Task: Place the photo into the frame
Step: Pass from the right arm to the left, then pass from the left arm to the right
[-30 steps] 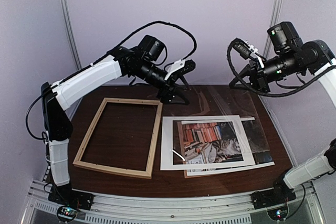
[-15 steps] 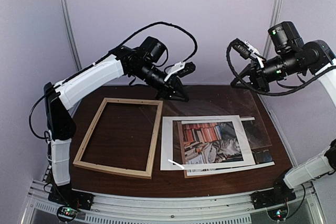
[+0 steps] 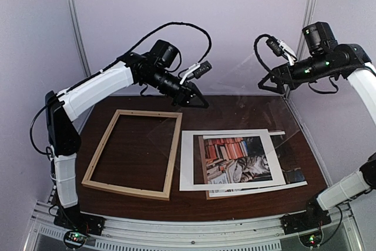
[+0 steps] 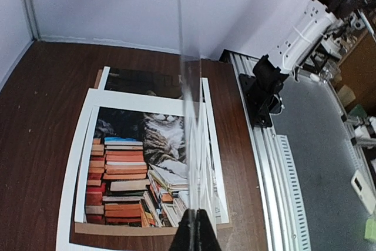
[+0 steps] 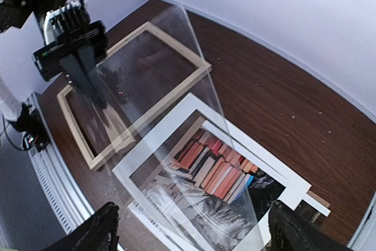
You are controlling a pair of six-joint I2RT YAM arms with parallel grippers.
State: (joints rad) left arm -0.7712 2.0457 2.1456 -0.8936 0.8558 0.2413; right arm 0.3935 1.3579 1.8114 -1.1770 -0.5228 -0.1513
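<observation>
Wood, paper and clear plastic on a robot's table [image 3: 188, 201].
The table is dark brown wood, smooth with a faint sheen. The frame [image 3: 125, 190] is pale bare wood, matt. The photo [image 3: 235, 160] is paper with a matt white border. The clear sheet [image 5: 170, 104] is glossy transparent plastic, catching reflections. The left arm [image 3: 97, 89] has smooth white plastic shells; the near rail [image 3: 194, 227] is ribbed grey metal.

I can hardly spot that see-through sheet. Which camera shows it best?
The right wrist view: the clear sheet shows broadside, pinched by the left gripper. The left wrist view sees it edge-on; the top view shows only faint glare.
</observation>
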